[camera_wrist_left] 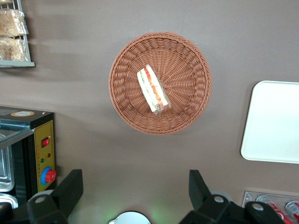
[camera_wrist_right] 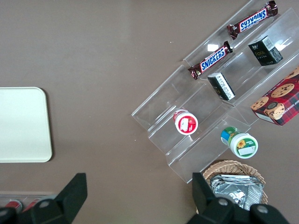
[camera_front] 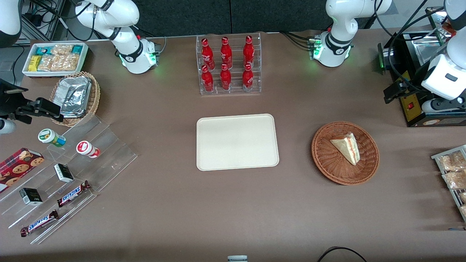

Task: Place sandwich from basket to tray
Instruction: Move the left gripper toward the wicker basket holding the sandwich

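The sandwich (camera_front: pixel 347 147) (camera_wrist_left: pixel 152 91), a pale bread wedge with red and green filling at its cut edge, lies in the round reddish-brown wicker basket (camera_front: pixel 320 160) (camera_wrist_left: pixel 187 112). The cream tray (camera_front: pixel 236 142) (camera_wrist_left: pixel 275 121) lies flat and bare beside the basket, toward the parked arm's end. My gripper (camera_front: pixel 392 92) (camera_wrist_left: pixel 134 186) hangs high above the table, farther from the front camera than the basket and well apart from it. It is open, its black fingers (camera_wrist_left: pixel 70 186) spread wide with only table between them.
A black machine (camera_front: pixel 415 105) (camera_wrist_left: pixel 28 149) with a red button stands close under the working arm. A wire rack of snack packets (camera_front: pixel 453 174) (camera_wrist_left: pixel 14 32) sits at the table's edge. A rack of red bottles (camera_front: pixel 228 65) stands farther back than the tray.
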